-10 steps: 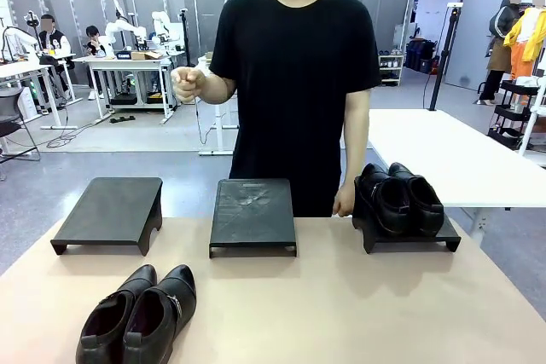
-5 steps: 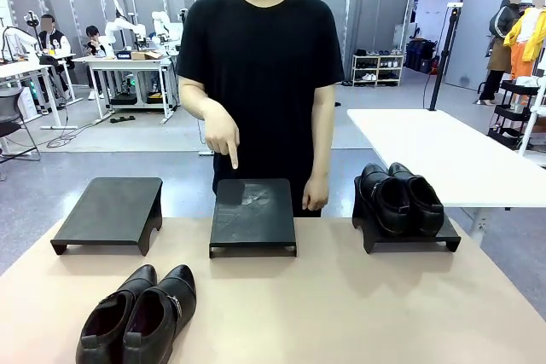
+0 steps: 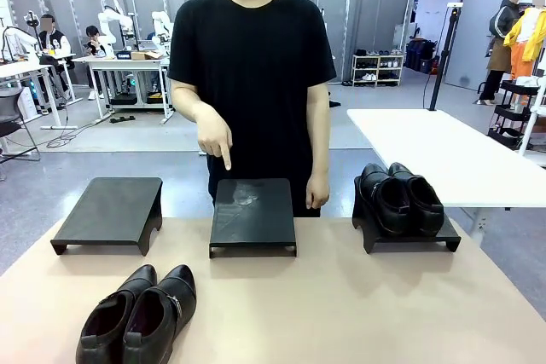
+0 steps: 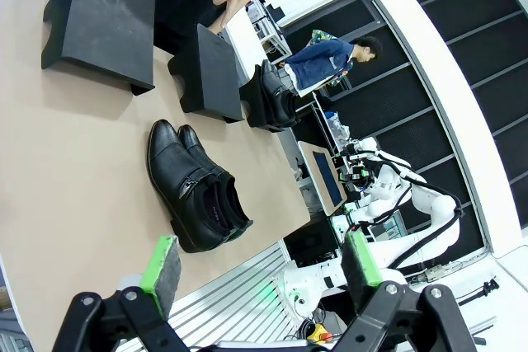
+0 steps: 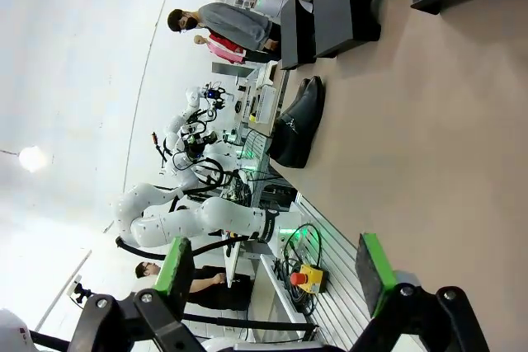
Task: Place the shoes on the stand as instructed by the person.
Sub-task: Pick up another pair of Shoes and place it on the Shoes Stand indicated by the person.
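One pair of glossy black shoes (image 3: 136, 317) lies on the table at the near left, toes pointing away from me. A second pair (image 3: 401, 198) sits on the right stand (image 3: 414, 238). The person stands at the far side, and one hand (image 3: 215, 138) points its index finger down at the bare middle stand (image 3: 253, 215). In the left wrist view my left gripper (image 4: 261, 261) is open in the air, well short of the loose pair (image 4: 194, 187). My right gripper (image 5: 276, 274) is open too, far from that pair (image 5: 297, 125).
A third black stand (image 3: 111, 210) sits bare at the far left. The person's other hand (image 3: 317, 192) hangs beside the middle stand. A white table (image 3: 452, 155) stands beyond the right corner. Bare tabletop stretches across the near middle and right.
The person has stepped toward picture left, lowered the raised fist into a downward point over the middle stand, and taken the other hand off the right stand. Shoes and stands are unmoved.
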Robot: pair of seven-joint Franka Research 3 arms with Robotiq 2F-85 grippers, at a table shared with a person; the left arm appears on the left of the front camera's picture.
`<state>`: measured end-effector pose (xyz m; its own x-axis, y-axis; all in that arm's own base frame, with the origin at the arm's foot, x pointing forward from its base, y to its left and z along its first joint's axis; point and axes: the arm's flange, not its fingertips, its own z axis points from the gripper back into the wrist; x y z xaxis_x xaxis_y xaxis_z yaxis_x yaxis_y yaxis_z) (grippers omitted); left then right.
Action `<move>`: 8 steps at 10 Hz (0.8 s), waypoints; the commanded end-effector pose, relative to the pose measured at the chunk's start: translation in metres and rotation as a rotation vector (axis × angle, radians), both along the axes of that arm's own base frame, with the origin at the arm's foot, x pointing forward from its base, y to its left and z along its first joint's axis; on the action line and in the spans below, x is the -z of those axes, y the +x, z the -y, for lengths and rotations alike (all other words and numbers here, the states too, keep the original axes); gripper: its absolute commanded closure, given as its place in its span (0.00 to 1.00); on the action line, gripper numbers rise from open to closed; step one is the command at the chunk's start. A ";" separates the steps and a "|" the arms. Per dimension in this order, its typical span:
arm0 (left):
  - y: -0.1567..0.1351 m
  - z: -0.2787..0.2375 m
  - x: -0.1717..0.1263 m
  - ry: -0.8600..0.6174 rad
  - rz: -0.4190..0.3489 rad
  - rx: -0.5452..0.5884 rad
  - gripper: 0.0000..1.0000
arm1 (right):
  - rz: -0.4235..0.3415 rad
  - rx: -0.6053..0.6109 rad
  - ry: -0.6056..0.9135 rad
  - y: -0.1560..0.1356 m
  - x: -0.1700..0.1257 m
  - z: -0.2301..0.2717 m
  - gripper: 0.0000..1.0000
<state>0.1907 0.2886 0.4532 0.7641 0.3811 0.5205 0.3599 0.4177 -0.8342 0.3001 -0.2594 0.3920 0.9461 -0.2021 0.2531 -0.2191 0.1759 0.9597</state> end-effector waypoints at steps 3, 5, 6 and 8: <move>0.000 -0.002 0.000 -0.005 0.028 0.006 0.00 | 0.003 0.003 0.001 -0.001 0.000 0.000 0.00; 0.000 0.000 0.000 0.000 0.000 0.000 0.00 | 0.003 0.003 0.001 -0.001 0.000 0.000 0.00; -0.002 0.018 -0.014 0.044 -0.018 0.034 0.00 | 0.003 0.003 0.001 -0.001 0.000 0.000 0.00; 0.003 0.063 -0.044 0.167 -0.087 0.065 0.00 | 0.003 0.003 0.001 -0.001 0.000 0.000 0.00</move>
